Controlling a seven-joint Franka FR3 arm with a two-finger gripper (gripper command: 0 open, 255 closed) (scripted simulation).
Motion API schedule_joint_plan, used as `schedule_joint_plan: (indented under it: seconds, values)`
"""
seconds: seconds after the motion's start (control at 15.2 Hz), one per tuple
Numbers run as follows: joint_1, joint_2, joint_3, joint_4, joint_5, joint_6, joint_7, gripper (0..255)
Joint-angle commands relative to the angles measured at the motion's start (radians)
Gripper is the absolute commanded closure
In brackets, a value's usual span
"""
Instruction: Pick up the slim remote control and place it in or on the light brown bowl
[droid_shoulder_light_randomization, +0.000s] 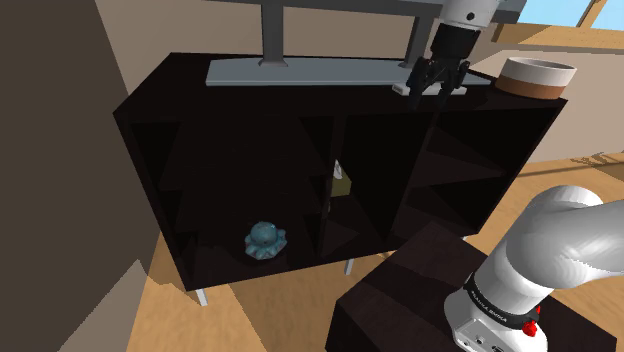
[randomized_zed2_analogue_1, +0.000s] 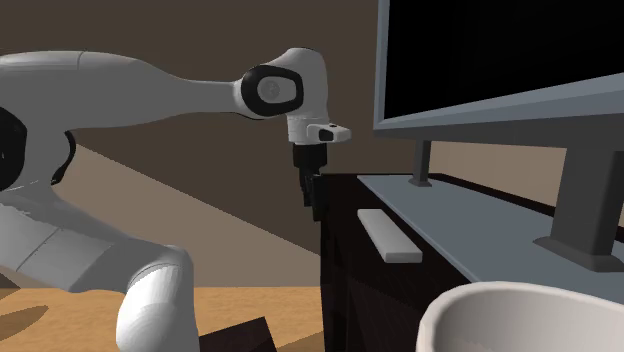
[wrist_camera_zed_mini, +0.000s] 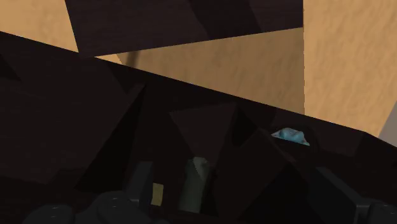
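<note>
White slim remote (randomized_zed2_analogue_1: 390, 236) lies flat on top of the dark cabinet (droid_shoulder_light_randomization: 168, 92), just in front of the TV's grey base (droid_shoulder_light_randomization: 300, 70) and not held by anything. The black gripper (droid_shoulder_light_randomization: 436, 84) hangs near it w/ fingers spread apart and nothing between them. From the second exterior view it looks to sit at the cabinet's front edge, beside the remote rather than over it, and the wrist view looks down the shelf fronts, past a small blue object (wrist_camera_zed_mini: 291, 135), to the floor. The bowl (droid_shoulder_light_randomization: 537, 78), pale w/ a light brown band, stands on the same top at the shoulder view's right end, apart from the remote and, as far as can be seen, empty. So by my read nothing is done yet — approx. all steps are left: line up over the remote, descend, grasp, lift, carry to the bowl, release.
</note>
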Motion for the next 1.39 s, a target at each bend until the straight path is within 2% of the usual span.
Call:
schedule_joint_plan:
  seconds: [0.0,0.26,0.53,0.92,0.99,1.32]
  values:
    - [0.0,0.0,0.0,0.0,0.0,0.0,0.0,0]
    - [0.075,0.034,-0.144,0.067,-0.105,-0.046,-0.363,0]
    - [0.165,0.114,-0.282,0.178,-0.193,-0.074,-0.727,0]
    - [0.325,0.301,-0.478,0.405,-0.259,-0.095,-1.276,0]
    - [0.331,0.309,-0.485,0.415,-0.259,-0.095,-1.297,0]
    - [0.324,0.289,-0.491,0.332,-0.271,-0.032,-1.289,0]
